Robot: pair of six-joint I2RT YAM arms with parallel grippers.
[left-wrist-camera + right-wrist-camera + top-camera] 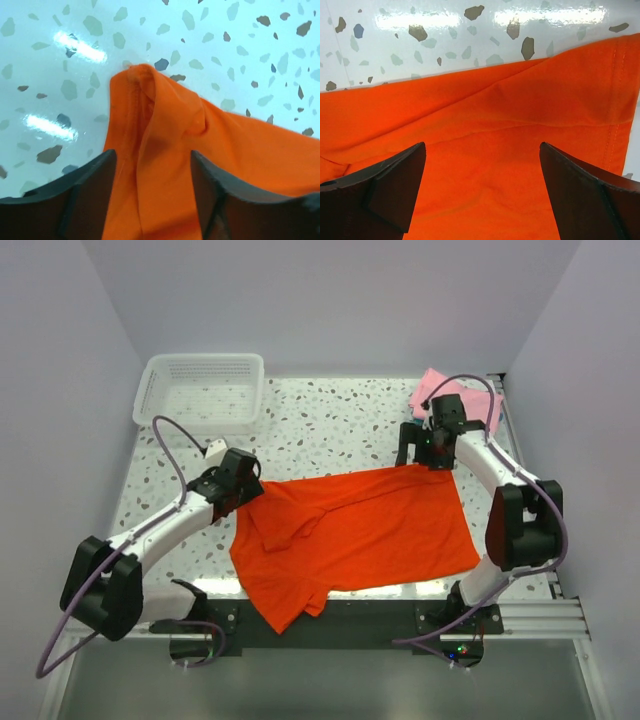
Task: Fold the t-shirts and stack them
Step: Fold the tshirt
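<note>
The bright orange-red short-sleeved cloth t-shirt [370,530] lies spread across the near middle of the white speckled table [330,425]. Its right part is flat, its left part is doubled over in loose creases, and one corner droops over the near table edge. A light pink cloth t-shirt [432,388] sits crumpled at the far right corner, and a white plastic mesh basket [200,390] stands at the far left. Both arms bend inward. The left gripper [237,490] is low at the shirt's upper left corner, and the right gripper [424,453] is at its upper right corner. From above, neither pincer's state is clear. The left wrist view shows the left gripper [152,200] with its fingers [85,200] apart and a raised ridge of orange cloth running up between them. The right wrist view shows the right gripper [482,195] spread wide over smooth cloth near the stitched hem, clamped on nothing.
</note>
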